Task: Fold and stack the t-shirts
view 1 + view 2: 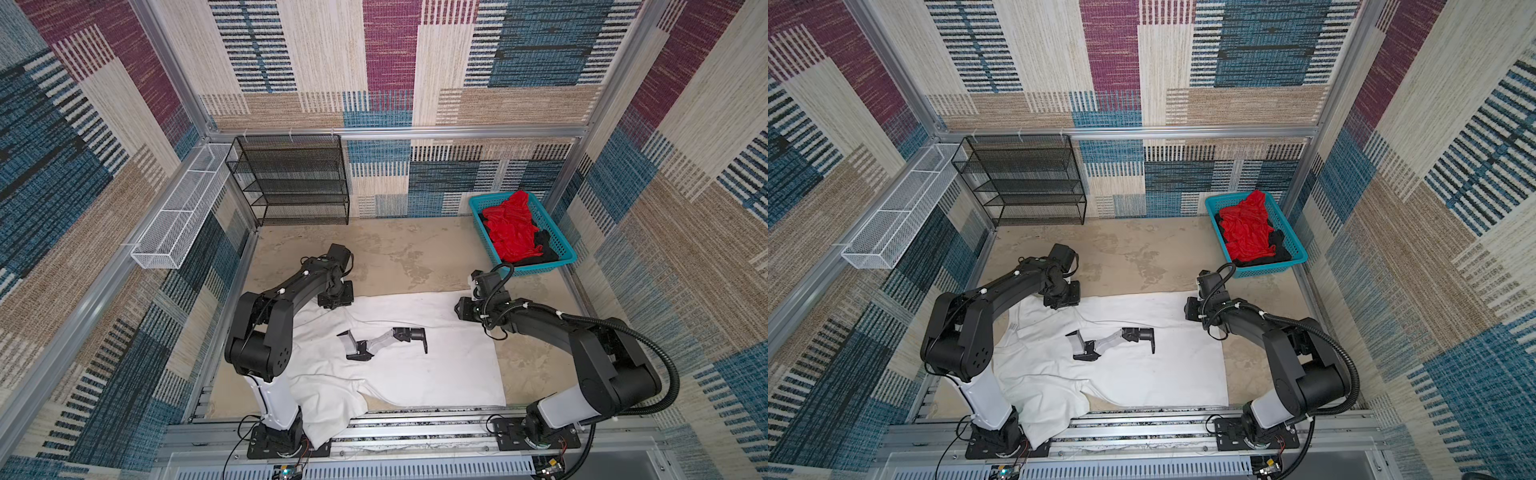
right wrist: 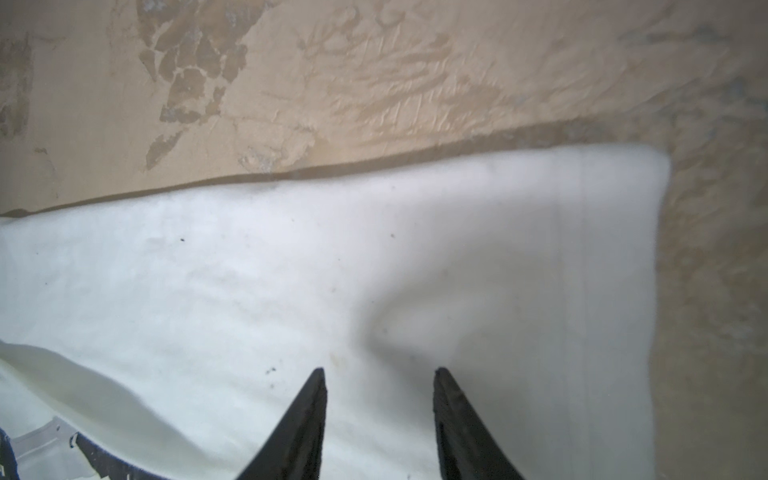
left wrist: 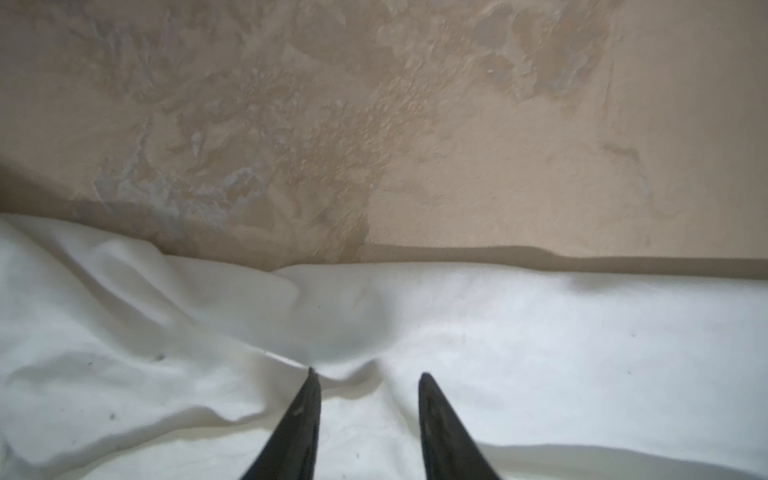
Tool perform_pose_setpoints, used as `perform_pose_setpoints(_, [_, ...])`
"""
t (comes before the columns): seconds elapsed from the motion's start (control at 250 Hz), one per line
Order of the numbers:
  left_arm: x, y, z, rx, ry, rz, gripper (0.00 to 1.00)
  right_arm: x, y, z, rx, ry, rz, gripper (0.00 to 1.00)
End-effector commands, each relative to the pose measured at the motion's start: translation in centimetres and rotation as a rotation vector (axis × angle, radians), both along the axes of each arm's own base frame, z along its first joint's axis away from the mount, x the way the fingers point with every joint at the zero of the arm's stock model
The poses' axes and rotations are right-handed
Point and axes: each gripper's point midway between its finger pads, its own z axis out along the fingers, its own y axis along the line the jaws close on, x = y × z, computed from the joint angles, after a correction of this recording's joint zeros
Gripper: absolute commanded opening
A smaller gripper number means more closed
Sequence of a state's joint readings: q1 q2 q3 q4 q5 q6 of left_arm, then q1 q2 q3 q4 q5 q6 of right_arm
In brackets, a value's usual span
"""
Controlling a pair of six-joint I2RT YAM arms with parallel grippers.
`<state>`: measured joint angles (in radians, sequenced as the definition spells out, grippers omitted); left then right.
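Note:
A large white t-shirt [image 1: 432,370] with a black-and-grey robot-arm print [image 1: 382,343] lies spread on the tan table [image 1: 395,253] in both top views. Its near left part is rumpled and drapes over the front rail. My left gripper [image 1: 336,300] is at the shirt's far left edge. In the left wrist view this gripper [image 3: 368,374] is open over puckered white cloth. My right gripper [image 1: 462,309] sits at the shirt's far right corner. The right wrist view shows it [image 2: 378,370] open above smooth cloth. A red t-shirt [image 1: 513,228] and a black t-shirt [image 1: 544,249] lie crumpled in the basket.
The turquoise lattice basket [image 1: 559,237] stands at the back right corner of the table. A black wire shelf [image 1: 291,183] stands against the back wall, and a white wire tray [image 1: 178,216] hangs on the left wall. Metal frame rails edge the table.

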<state>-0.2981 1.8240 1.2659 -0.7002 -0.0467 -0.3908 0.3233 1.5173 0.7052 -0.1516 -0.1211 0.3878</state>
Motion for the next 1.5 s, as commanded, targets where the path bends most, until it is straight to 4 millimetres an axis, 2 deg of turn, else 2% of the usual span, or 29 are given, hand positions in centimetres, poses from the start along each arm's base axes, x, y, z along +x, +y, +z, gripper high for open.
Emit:
perform_pose_setpoints(0.0, [-0.4, 0.3, -0.3, 0.048, 0.020, -0.032, 0.39, 0.4, 0.2, 0.1, 0.010, -0.022, 0.004, 0.44])
perform_pose_setpoints(0.048, [-0.5, 0.2, -0.4, 0.055, 0.024, -0.035, 0.38, 0.3, 0.2, 0.0, 0.009, -0.019, 0.007, 0.44])
perform_pose_setpoints(0.156, [-0.8, 0.3, -0.6, 0.084, 0.042, -0.032, 0.28, 0.3, 0.4, -0.2, 0.011, -0.013, 0.015, 0.44])
perform_pose_setpoints(0.34, [-1.4, 0.7, -0.4, 0.105, 0.055, -0.021, 0.00, 0.3, 0.5, -0.3, 0.018, -0.013, 0.020, 0.45])
perform_pose_setpoints(0.496, [-2.5, 0.6, 0.5, 0.076, 0.041, 0.005, 0.00, 0.1, 0.5, -0.5, 0.018, -0.012, 0.025, 0.45])
perform_pose_setpoints(0.62, [-4.4, 0.6, 2.3, 0.050, 0.007, 0.043, 0.00, -0.1, 0.4, -0.8, 0.016, -0.009, 0.024, 0.45])
perform_pose_setpoints(0.756, [-7.6, 0.4, 3.6, 0.013, -0.006, 0.083, 0.00, -0.1, 0.6, -0.9, 0.025, -0.006, 0.026, 0.45])
perform_pose_setpoints(0.944, [-13.3, -0.1, 3.7, -0.035, 0.017, 0.121, 0.00, 0.3, 0.8, -1.0, 0.028, -0.007, 0.035, 0.45])
perform_pose_setpoints(0.992, [-14.4, -0.4, 4.0, -0.056, 0.009, 0.128, 0.08, 0.4, 0.9, -1.1, 0.028, -0.005, 0.037, 0.45])
perform_pose_setpoints(1.056, [-15.4, -0.7, 4.6, -0.082, -0.011, 0.123, 0.30, 0.6, 1.0, -1.2, 0.028, -0.006, 0.040, 0.45])
perform_pose_setpoints(1.1, [-15.7, -0.8, 5.2, -0.102, -0.032, 0.117, 0.34, 0.6, 1.0, -1.3, 0.027, -0.003, 0.041, 0.45])
perform_pose_setpoints(1.184, [-15.6, -0.8, 6.7, -0.134, -0.099, 0.097, 0.34, 0.6, 1.0, -1.4, 0.024, 0.000, 0.041, 0.45])
perform_pose_setpoints(1.276, [-14.5, 0.6, 8.0, -0.077, -0.194, 0.096, 0.38, 0.7, 0.9, -1.5, 0.019, 0.004, 0.039, 0.45])
perform_pose_setpoints(1.364, [-12.2, 3.0, 8.8, 0.044, -0.240, 0.118, 0.46, 0.7, 0.9, -1.6, 0.012, 0.007, 0.041, 0.46])
perform_pose_setpoints(1.499, [-7.3, 6.8, 8.2, 0.117, -0.212, 0.213, 0.48, 0.5, 0.6, -2.0, -0.001, 0.017, 0.043, 0.46])
